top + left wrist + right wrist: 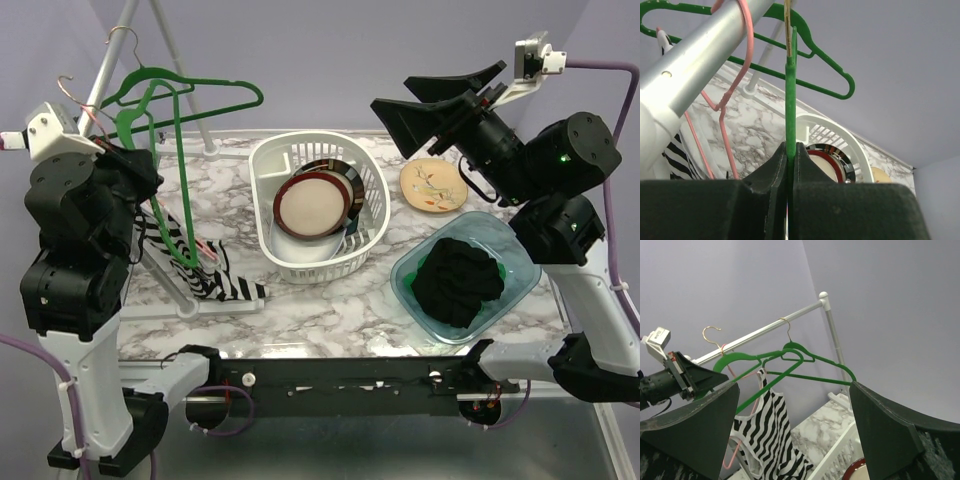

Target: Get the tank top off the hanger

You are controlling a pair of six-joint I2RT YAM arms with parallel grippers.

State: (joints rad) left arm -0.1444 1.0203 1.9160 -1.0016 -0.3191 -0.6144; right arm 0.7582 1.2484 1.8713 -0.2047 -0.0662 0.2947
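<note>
Gripping green hanger (790, 100), left hand (791, 154) | right hand (390, 90) agape | marble table (330, 310) | lilac wall (330, 50)

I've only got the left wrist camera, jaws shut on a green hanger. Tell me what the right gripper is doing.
Observer: The right gripper is raised over the far right of the table, jaws wide open, holding nothing.
Operator: Give me the tank top's position.
Observer: The striped tank top hangs below the rail, its lower end bunched on the table.
Operator: Tell me what sits under the right arm.
Observer: A clear teal bin with a black cloth inside.
</note>
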